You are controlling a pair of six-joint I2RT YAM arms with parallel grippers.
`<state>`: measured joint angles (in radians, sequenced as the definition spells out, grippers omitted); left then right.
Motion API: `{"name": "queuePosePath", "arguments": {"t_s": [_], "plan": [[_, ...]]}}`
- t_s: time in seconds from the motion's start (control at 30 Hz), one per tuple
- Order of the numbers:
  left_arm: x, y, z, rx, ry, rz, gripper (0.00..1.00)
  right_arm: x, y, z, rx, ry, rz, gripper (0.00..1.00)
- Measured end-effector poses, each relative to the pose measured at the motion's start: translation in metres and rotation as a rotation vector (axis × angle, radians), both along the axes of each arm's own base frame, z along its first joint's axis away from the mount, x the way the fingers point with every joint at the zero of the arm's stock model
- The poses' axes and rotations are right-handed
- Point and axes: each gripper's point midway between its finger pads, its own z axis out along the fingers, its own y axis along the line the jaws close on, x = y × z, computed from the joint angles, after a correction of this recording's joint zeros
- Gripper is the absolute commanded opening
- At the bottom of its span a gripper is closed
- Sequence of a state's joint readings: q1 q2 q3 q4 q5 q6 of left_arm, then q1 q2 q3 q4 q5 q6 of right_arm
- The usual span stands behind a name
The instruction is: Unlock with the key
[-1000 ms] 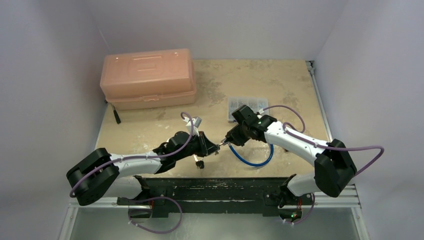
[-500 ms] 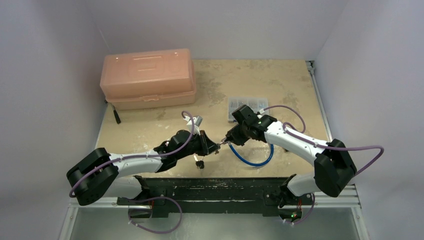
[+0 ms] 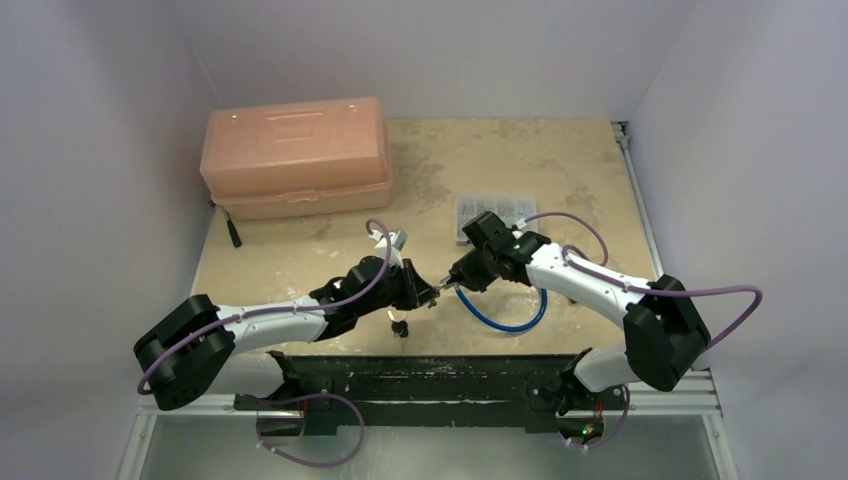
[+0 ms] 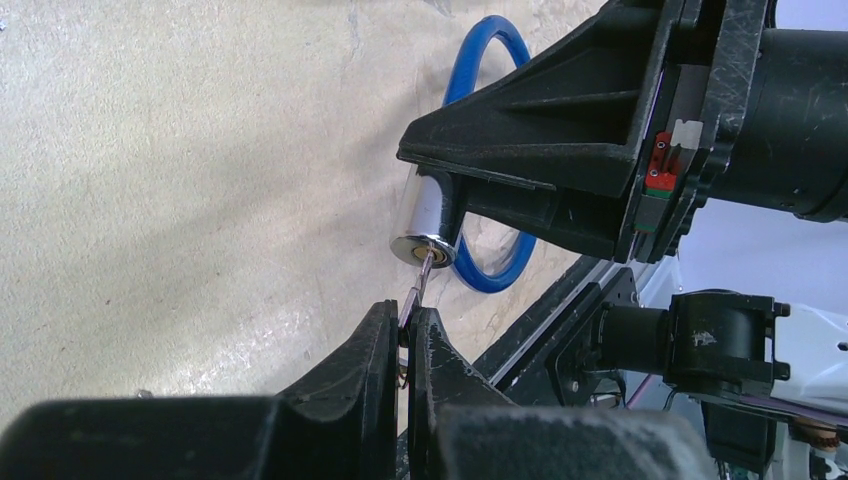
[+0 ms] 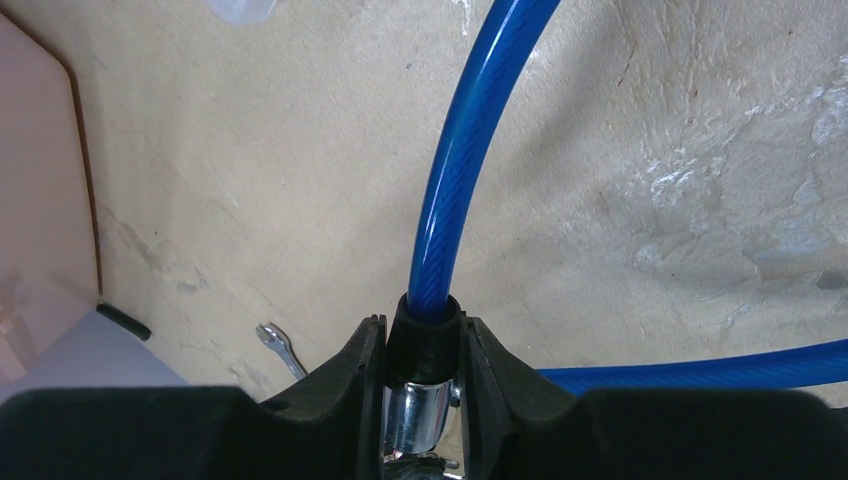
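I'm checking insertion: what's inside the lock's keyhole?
The blade of the key meets the keyhole in the lock; how deep it sits inside is hidden. The left fingers cover its head.

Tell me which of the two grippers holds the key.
The left gripper pinches the key, its tip at the silver lock. The right gripper clamps that lock instead.

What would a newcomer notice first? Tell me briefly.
The left gripper and right gripper meet nose to nose near the table's front. The left pinches a key, its tip at the face of the lock the right clamps. Then the blue cable looped on the table, and the pink box at the far left.
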<state>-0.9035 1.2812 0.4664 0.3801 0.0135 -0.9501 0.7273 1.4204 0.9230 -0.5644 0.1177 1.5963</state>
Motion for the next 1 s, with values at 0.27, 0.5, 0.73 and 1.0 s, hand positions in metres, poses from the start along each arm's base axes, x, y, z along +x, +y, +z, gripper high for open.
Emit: {"name": "queuePosePath", "arguments": {"t_s": [0.27,0.5,0.73,1.0], "plan": [[-0.0006,-0.0002,-0.0009,0.009,0.000,0.006,0.00,-0.0007,0.0007,-0.0008,0.004,0.002,0.003,0.00],[-0.0010,-0.0004,-0.0014,0.010,0.003,0.015,0.00,-0.0010,0.0012,-0.0014,0.007,0.002,0.005,0.00],[0.0006,-0.0019,-0.0007,0.014,0.007,0.025,0.00,-0.0003,0.0020,-0.0013,0.010,-0.002,0.009,0.00],[0.0029,-0.0065,-0.0053,0.033,0.018,0.028,0.00,-0.0009,0.0021,-0.0050,0.014,-0.005,0.013,0.00]]}}
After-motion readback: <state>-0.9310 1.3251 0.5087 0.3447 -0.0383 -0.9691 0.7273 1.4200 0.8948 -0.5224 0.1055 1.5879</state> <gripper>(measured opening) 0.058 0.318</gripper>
